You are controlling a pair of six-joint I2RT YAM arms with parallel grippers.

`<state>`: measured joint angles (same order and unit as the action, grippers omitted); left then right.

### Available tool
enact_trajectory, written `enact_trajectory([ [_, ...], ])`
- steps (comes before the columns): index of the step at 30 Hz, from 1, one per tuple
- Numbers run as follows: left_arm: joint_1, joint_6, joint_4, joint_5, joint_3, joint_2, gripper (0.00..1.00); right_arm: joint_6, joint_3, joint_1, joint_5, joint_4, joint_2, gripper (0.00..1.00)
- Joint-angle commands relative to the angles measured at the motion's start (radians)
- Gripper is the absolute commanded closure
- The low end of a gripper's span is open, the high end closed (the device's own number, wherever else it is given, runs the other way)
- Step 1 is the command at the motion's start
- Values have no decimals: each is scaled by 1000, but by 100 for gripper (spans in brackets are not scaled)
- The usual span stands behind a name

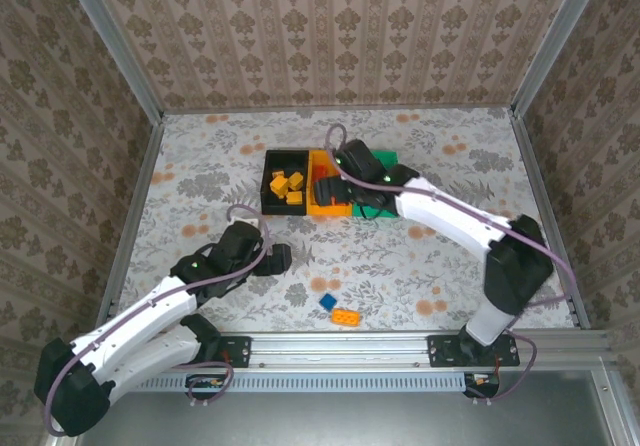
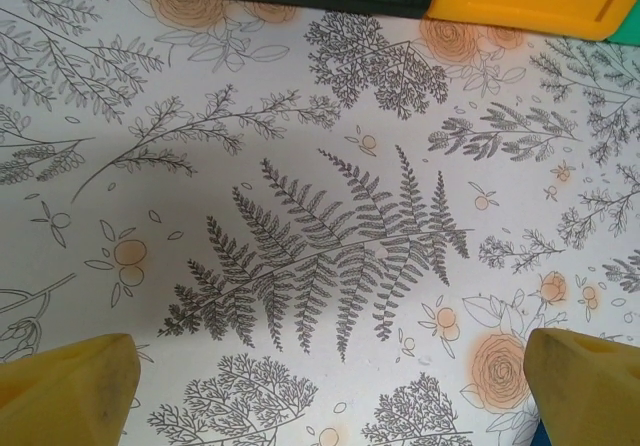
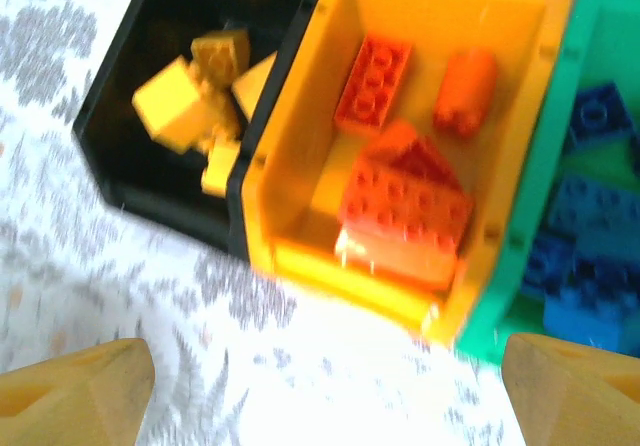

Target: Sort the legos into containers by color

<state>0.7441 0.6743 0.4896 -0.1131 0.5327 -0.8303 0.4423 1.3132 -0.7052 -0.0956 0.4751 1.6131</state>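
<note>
Right tool (image 3: 320,396) held spread wide at orange-yellow bin (image 3: 300,156) holding red-orange bricks (image 3: 405,201); left tool (image 2: 330,386) spread apart over floral desk (image 2: 320,116); blue brick (image 1: 326,300), orange brick (image 1: 346,317) seen on desk.

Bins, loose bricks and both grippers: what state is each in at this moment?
Black bin: open-topped, holding yellow bricks.
Orange bin: open-topped, holding red bricks.
Green bin: open-topped, holding blue bricks.
Loose blue brick: on the table, unsorted.
Loose orange brick: on the table beside it, unsorted.
Left gripper: open, empty, over the table.
Right gripper: open, empty, by the bins' near edge.
</note>
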Motion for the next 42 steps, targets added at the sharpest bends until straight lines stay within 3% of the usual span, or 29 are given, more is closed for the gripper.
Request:
enact_trajectory([
  [1,-15,-7,27,-17,41,8,0,-39,-146,-45,59,36,-117,9],
  [5,-35,-10,23,-14,46,8,0,-82,-314,-121,154,54,-244,10],
  [8,-47,-12,14,-7,44,6,0,-127,-386,-226,148,94,-275,11],
  [17,-71,-6,19,13,33,5,0,-152,-415,-431,53,126,-133,8],
  [27,-98,-9,35,29,21,29,0,-182,-380,-526,55,180,-37,14],
  [42,-114,0,23,54,4,28,0,-188,-362,-562,-4,195,29,38],
])
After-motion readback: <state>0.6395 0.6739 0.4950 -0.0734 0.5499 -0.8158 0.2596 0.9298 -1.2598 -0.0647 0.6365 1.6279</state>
